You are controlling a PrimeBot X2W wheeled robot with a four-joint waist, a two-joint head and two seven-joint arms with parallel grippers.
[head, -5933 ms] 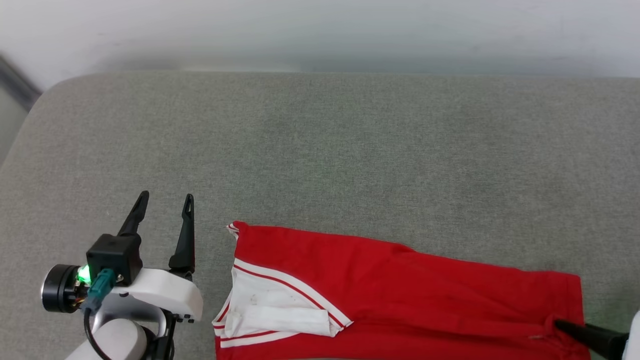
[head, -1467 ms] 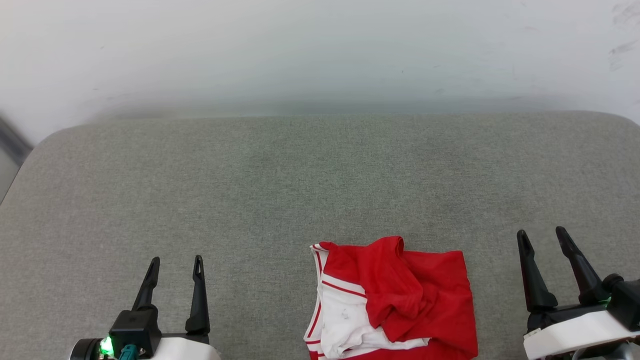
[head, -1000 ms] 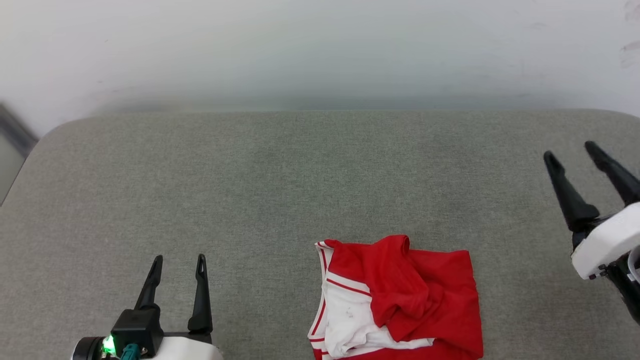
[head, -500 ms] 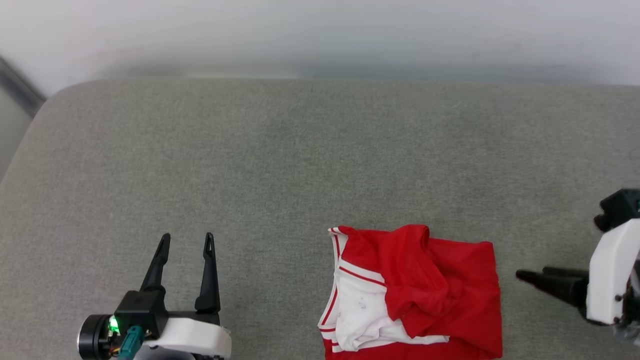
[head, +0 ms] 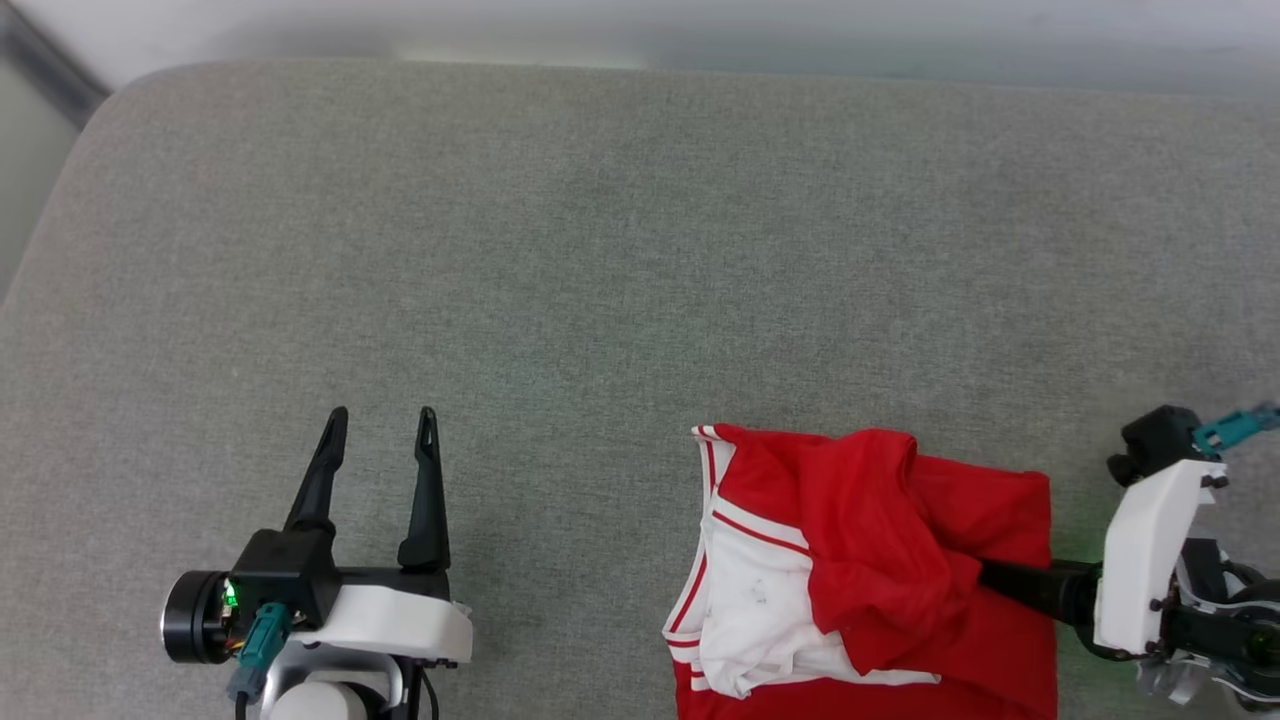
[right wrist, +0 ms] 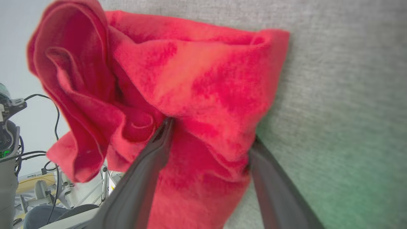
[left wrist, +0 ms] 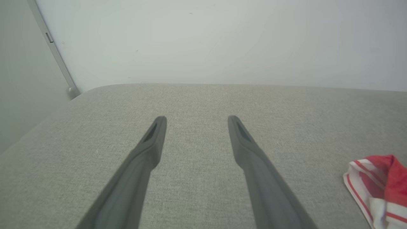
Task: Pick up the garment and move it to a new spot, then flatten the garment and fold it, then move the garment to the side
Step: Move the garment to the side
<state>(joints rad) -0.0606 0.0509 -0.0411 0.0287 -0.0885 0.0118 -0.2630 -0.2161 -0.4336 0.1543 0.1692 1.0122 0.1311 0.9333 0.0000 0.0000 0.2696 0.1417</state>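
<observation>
I'm looking down on a grey fabric-covered tabletop [head: 600,250] with a rounded far-left corner. One thing lies on it: a red jersey T-shirt [head: 900,560], loosely folded and rumpled, by the near edge right of centre, its white, red-striped sleeve to the left.

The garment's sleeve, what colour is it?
The sleeve is white with thin red stripes, on a red garment; clearest in the head view.
</observation>
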